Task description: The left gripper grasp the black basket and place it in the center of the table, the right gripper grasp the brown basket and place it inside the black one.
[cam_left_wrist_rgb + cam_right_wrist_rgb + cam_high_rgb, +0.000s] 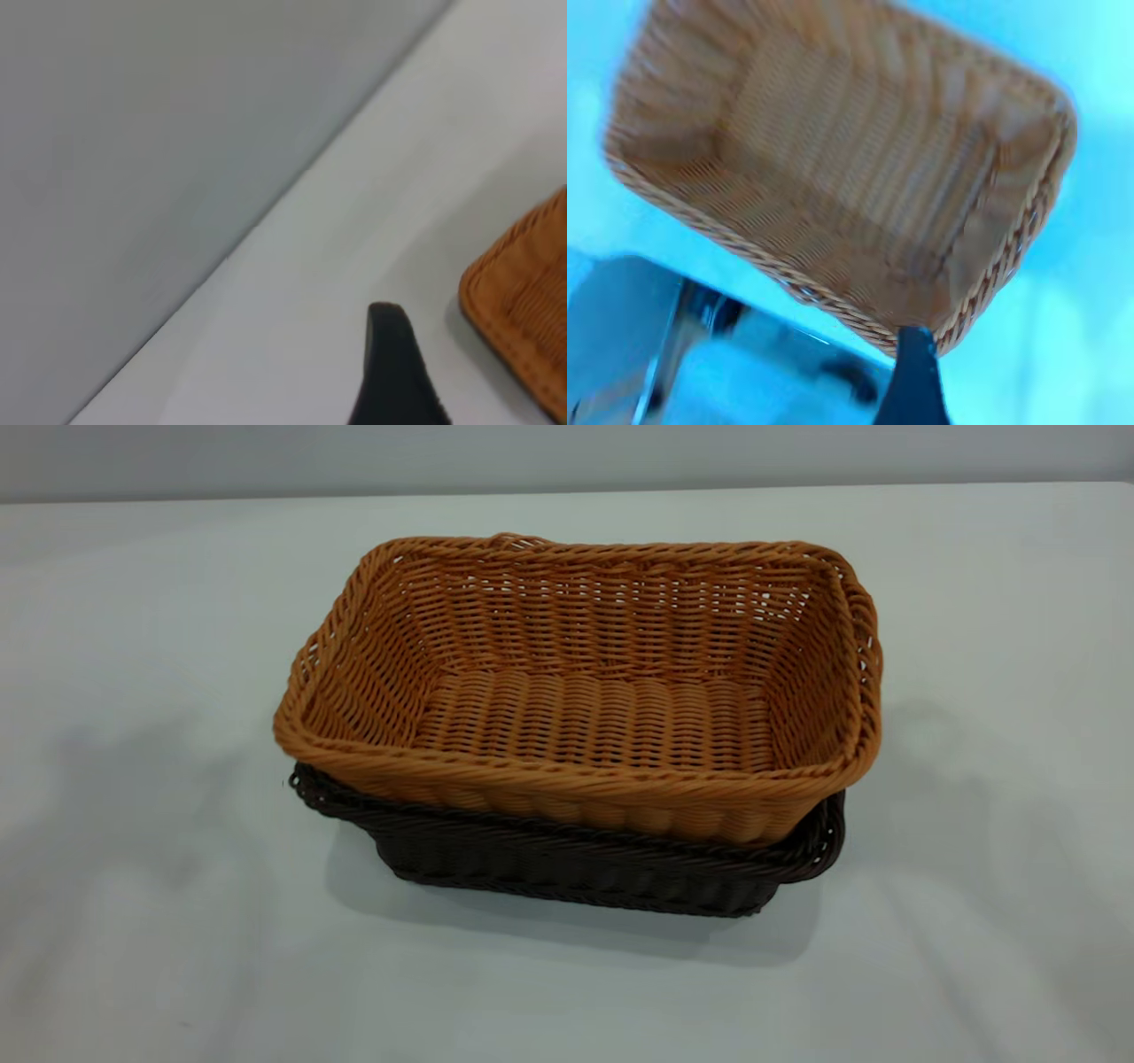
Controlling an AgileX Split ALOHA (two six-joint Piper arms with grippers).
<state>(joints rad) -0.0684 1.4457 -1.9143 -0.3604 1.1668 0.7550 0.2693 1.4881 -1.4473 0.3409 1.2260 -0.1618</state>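
Exterior view: the brown basket (602, 691) sits nested inside the black basket (576, 864), slightly askew, mid-table (133, 691); no arm shows.

Left wrist view: one finger (394, 372) near the brown basket's rim (523, 328); grip cannot be told.

Right wrist view: a fingertip (917, 376) just beside the brown basket (842, 168); grip cannot be told.

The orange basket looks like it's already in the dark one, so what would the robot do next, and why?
Probably just back both arms away. The brown basket sits nested in the black basket mid-table, slightly askew but settled. Neither gripper holds anything: each wrist view shows only one fingertip, clear of the baskets.
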